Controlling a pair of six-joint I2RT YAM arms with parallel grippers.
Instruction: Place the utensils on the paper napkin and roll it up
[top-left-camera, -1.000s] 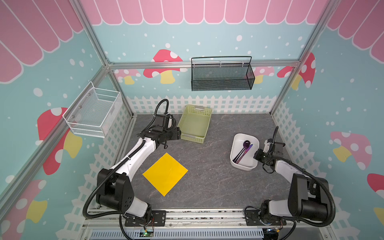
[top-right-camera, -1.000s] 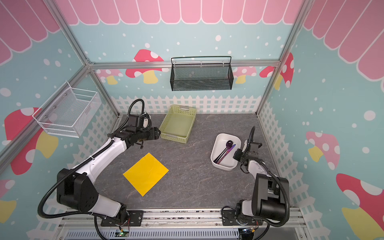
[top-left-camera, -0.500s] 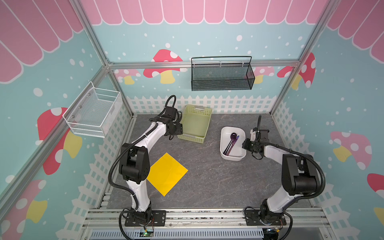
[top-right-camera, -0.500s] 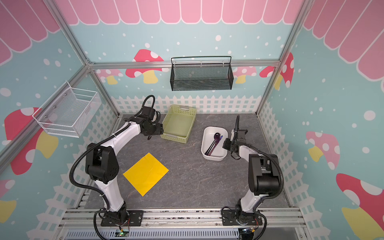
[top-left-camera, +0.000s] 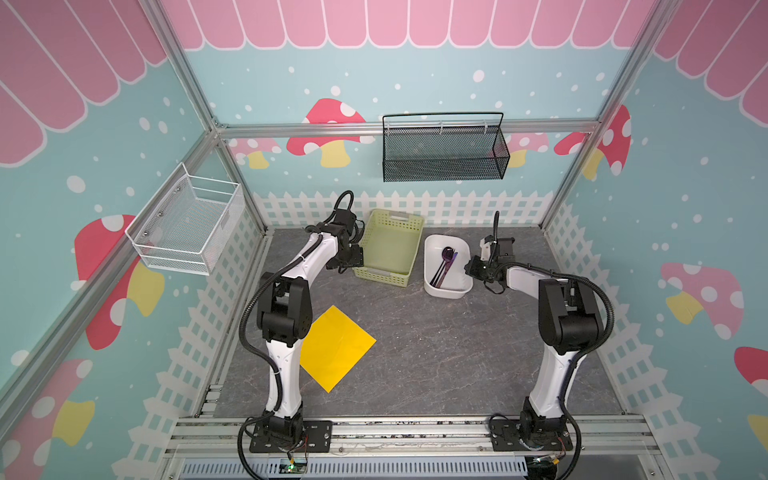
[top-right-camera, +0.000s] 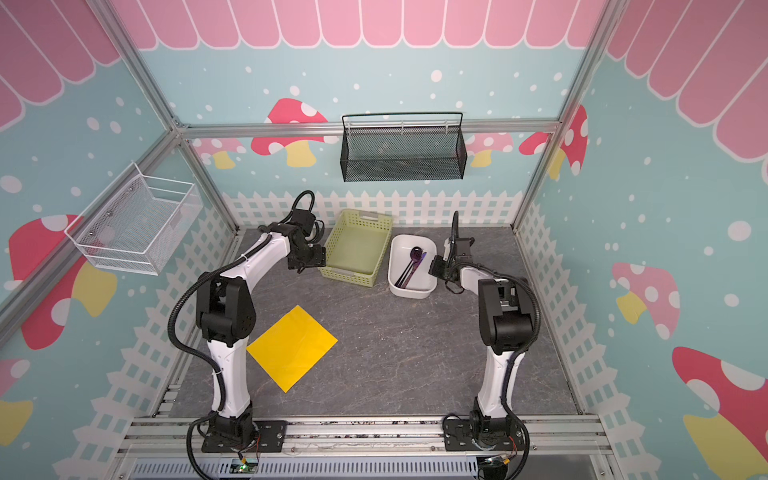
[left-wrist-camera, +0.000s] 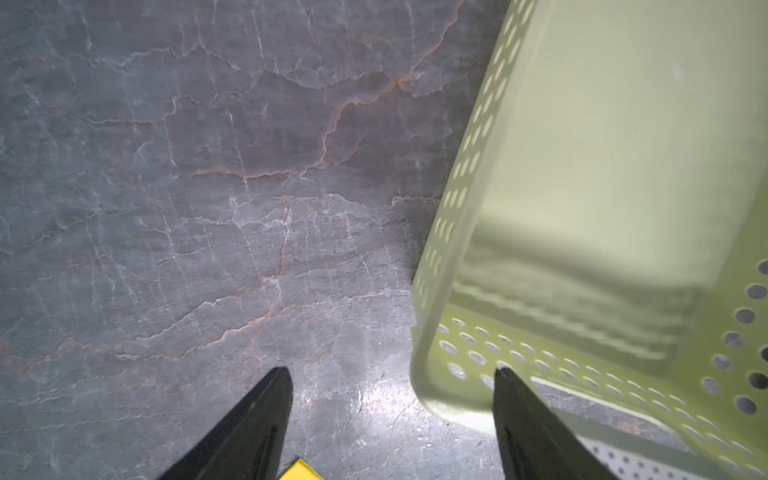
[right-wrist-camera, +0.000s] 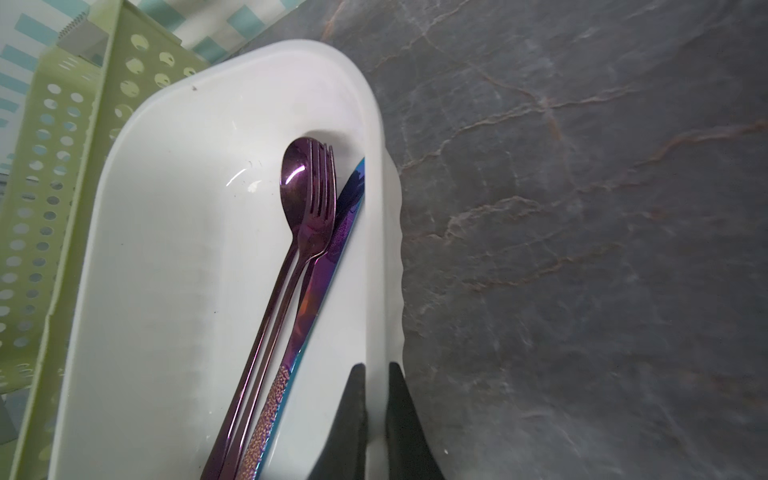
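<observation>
Pinching the white tub by the wall facing the tabletop's right edge, the right gripper has its jaws nearly closed, one finger inside the rim and one outside, with the thin plastic clamped between them. The utensils are all in that tub: a purple spoon, a fork overlapping it and a purple-blue knife, bunched along the wall the gripper has hold of. The tub sits toward the back edge, about mid-width, just beside the pale green basket. Over at the basket's front-left corner, the left gripper hangs with jaws spread wide and nothing in them. One of its fingers looks right up against that corner, but honestly I can't tell if it touches. The yellow paper napkin lies flat and bare near the tabletop's front-left corner, turned like a diamond, well apart from the tub.
</observation>
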